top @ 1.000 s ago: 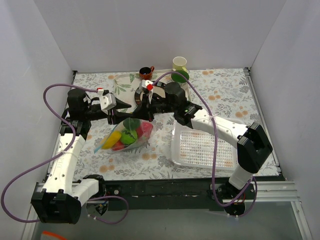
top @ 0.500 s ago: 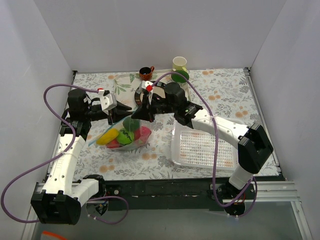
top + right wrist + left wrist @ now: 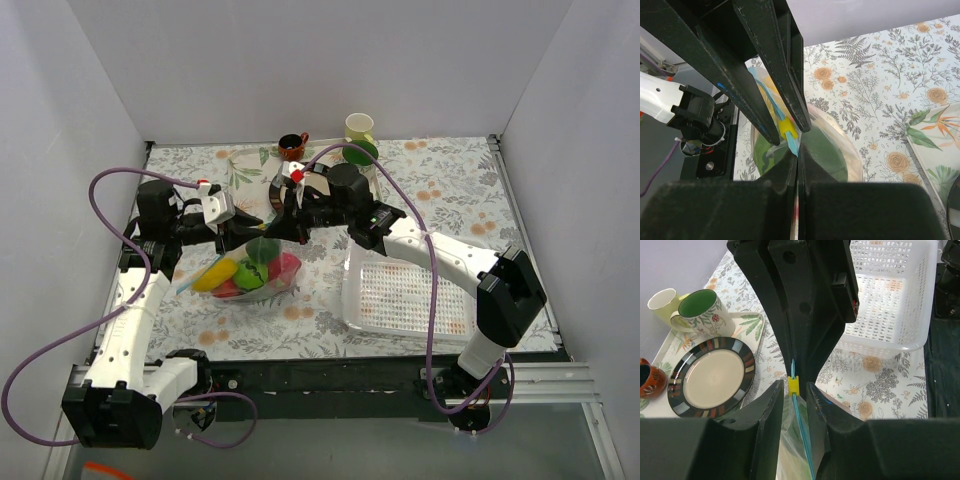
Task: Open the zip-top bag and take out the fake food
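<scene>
Over the table (image 3: 450, 170), zip-top bag (image 3: 250, 268) hangs betw. both tools, fake food (image 3: 222, 274) inside. Right tool (image 3: 797, 165) clamps zip strip (image 3: 801, 440); left tool (image 3: 793, 390) flanks yellow slider (image 3: 786, 131), grip cannot be told. Step: unzip. Next: draw slider along strip.

A lab-style robot test cell; plain white panels (image 3: 80, 90) box in a worktop (image 3: 450, 190) under a floral cloth; two arms (image 3: 135, 310) are bolted to its near edge; purple cables (image 3: 431, 300) loop beside an aluminium rail (image 3: 560, 378).
</scene>
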`<act>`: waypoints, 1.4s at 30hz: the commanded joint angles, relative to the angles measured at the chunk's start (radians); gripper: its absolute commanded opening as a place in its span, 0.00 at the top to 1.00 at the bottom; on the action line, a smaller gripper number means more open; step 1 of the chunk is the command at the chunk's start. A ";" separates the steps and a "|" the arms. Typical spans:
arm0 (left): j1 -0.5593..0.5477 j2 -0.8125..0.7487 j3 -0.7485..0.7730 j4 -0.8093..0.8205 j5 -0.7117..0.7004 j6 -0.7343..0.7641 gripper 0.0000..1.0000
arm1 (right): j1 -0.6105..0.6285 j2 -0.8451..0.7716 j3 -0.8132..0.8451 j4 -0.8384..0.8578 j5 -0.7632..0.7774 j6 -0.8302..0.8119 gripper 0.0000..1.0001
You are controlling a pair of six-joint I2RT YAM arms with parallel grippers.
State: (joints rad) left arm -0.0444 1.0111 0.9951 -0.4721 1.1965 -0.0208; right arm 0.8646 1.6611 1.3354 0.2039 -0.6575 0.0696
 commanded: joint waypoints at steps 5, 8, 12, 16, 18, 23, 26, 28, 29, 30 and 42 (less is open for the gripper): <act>-0.003 0.001 0.042 0.006 0.051 -0.004 0.82 | 0.005 -0.027 0.073 0.049 -0.031 0.015 0.99; -0.003 0.003 0.040 0.007 0.049 -0.007 0.87 | 0.005 -0.021 0.077 0.052 -0.034 0.018 0.99; -0.002 -0.005 0.022 0.007 0.035 -0.010 1.00 | 0.005 -0.023 0.085 0.049 -0.037 0.015 0.99; -0.003 -0.014 -0.015 0.003 0.000 0.005 1.00 | 0.002 -0.023 0.113 0.014 -0.031 -0.005 0.99; -0.003 -0.014 -0.010 -0.031 -0.046 0.027 1.00 | -0.007 -0.027 0.110 0.014 -0.025 -0.007 0.99; -0.002 0.003 0.037 -0.181 -0.138 0.119 1.00 | -0.062 -0.060 0.084 0.054 -0.016 0.018 0.99; 0.000 0.017 0.054 -0.247 -0.187 0.154 1.00 | -0.111 -0.083 0.045 0.126 -0.014 0.065 0.99; 0.001 0.014 0.045 -0.257 -0.210 0.159 1.00 | -0.131 -0.099 0.019 0.167 -0.002 0.084 0.99; 0.005 0.012 0.042 -0.258 -0.215 0.165 1.00 | -0.151 -0.106 0.012 0.176 0.002 0.102 0.99; 0.005 0.009 0.036 -0.258 -0.219 0.168 1.00 | -0.160 -0.113 0.002 0.189 0.010 0.110 0.99; 0.041 -0.011 -0.012 -0.257 -0.299 0.209 1.00 | -0.297 -0.172 -0.137 0.276 0.225 0.197 0.99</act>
State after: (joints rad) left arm -0.0376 1.0252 1.0035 -0.6617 0.9699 0.1505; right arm 0.6434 1.5677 1.2190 0.3080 -0.6033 0.2161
